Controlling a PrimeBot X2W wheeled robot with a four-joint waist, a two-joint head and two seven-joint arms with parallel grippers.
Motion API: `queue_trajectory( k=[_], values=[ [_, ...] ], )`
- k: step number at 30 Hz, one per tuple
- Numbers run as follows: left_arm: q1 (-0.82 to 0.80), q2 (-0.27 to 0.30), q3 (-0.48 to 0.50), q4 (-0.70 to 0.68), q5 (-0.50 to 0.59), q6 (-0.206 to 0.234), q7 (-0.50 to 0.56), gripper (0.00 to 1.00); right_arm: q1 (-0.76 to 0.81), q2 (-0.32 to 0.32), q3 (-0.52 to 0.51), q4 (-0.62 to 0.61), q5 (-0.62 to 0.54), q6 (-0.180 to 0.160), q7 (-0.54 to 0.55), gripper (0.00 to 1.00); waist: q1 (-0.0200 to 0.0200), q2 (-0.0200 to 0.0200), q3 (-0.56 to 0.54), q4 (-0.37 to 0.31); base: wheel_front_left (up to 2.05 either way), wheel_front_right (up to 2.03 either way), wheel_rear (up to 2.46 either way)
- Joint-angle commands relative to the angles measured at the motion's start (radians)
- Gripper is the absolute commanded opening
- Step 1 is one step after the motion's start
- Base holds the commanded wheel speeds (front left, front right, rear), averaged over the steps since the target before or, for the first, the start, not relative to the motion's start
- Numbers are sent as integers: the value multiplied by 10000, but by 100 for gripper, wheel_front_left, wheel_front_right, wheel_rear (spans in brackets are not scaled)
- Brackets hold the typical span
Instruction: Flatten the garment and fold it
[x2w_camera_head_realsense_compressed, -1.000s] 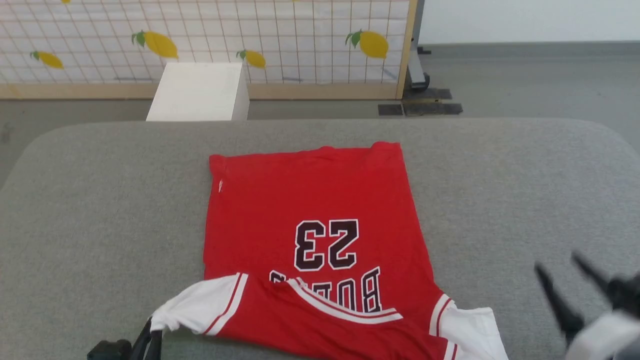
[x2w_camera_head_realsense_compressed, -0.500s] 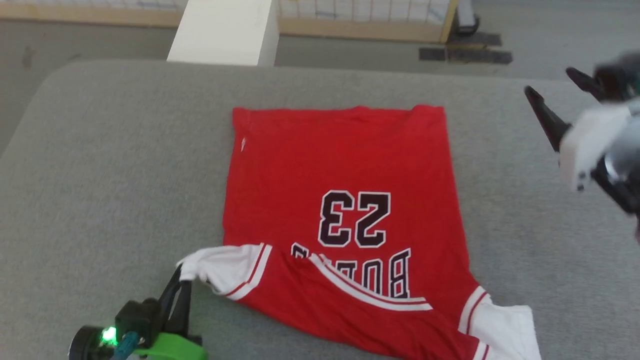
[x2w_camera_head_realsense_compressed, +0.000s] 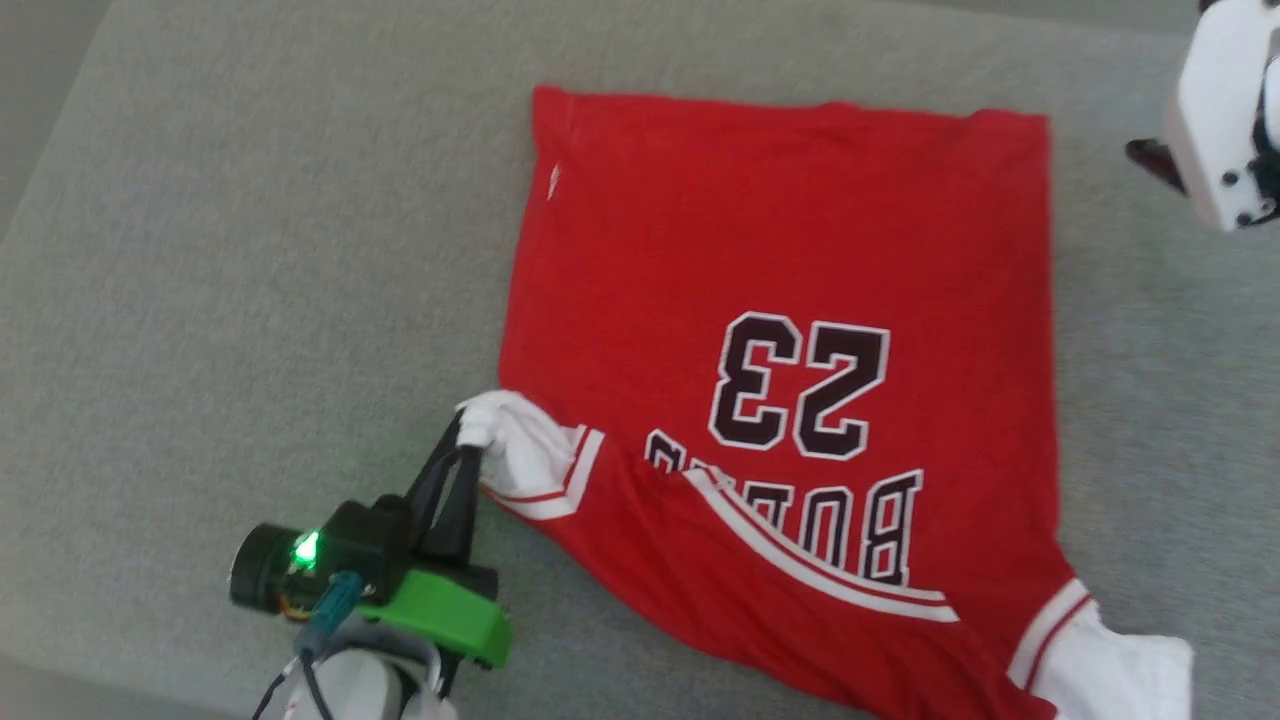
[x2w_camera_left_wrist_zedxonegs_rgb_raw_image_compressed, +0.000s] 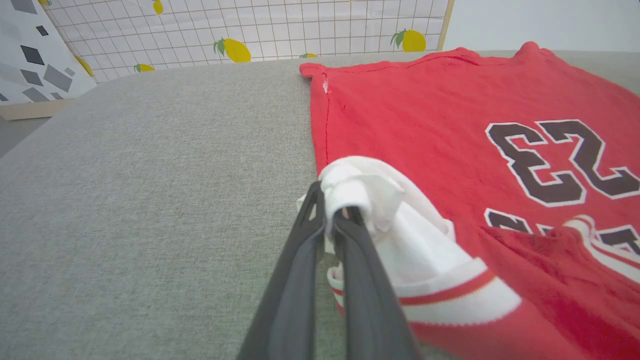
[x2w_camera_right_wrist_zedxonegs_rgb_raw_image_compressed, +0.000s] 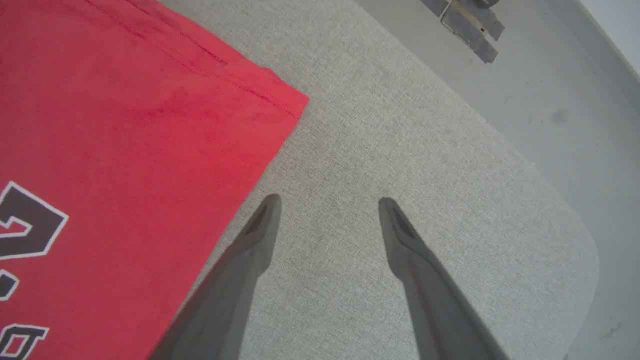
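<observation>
Your garment (x2w_camera_head_realsense_compressed: 780, 250) lies spread on the grey table (x2w_camera_head_realsense_compressed: 250, 250). Its long axis runs near to far, with the hem at the far end and the neckline nearest you, so the number print (x2w_camera_head_realsense_compressed: 800, 385) reads upside down. The near part is folded over and hides part of the lettering under the number. Your left end effector (x2w_camera_head_realsense_compressed: 465, 450) is pinched tight on the bunched white sleeve (x2w_camera_head_realsense_compressed: 520, 450) at the garment's left edge. The near right sleeve (x2w_camera_head_realsense_compressed: 1110, 670) is cut off by the frame. Your right end effector (x2w_camera_right_wrist_zedxonegs_rgb_raw_image_compressed: 328, 202) is spread wide and holds nothing, over bare table just right of the far right corner. It is clear of the table.
</observation>
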Motion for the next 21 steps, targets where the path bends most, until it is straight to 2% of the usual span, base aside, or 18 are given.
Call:
queue_trajectory(
  k=[1, 7, 16, 17, 18, 21],
  values=[
    [-274, -116, -56, -64, 94, -83, -78, 0, -360, -7, 117, 216, 154, -15, 281, 100, -1, 0, 1148, 975, 0, 0, 0],
    [-626, -406, -170, -109, 166, -181, -78, 0, -979, 233, 363, 1003, 295, -15, 321, 100, -1, 0, 1774, 1349, 0, 0, 0],
    [-859, -575, -130, 28, 265, -282, -78, 0, -616, 313, 1318, 1913, 326, -15, -37, 100, -1, 0, 2062, 1399, 0, 0, 0],
    [-864, -581, -106, 51, 281, -291, -78, 0, -603, 296, 1423, 1946, 396, -15, -92, 35, -1, 0, 2049, 1370, 0, 0, 0],
    [-863, -583, -81, 71, 295, -298, -78, 0, -600, 289, 1496, 1979, 474, -15, -118, 0, -1, 0, 2019, 1337, 0, 0, 0],
    [-826, -550, 13, 152, 336, -324, -78, 0, -731, 254, 1713, 2073, 661, -15, -333, 0, -1, 0, 1849, 1210, 0, 0, 0]
  ],
)
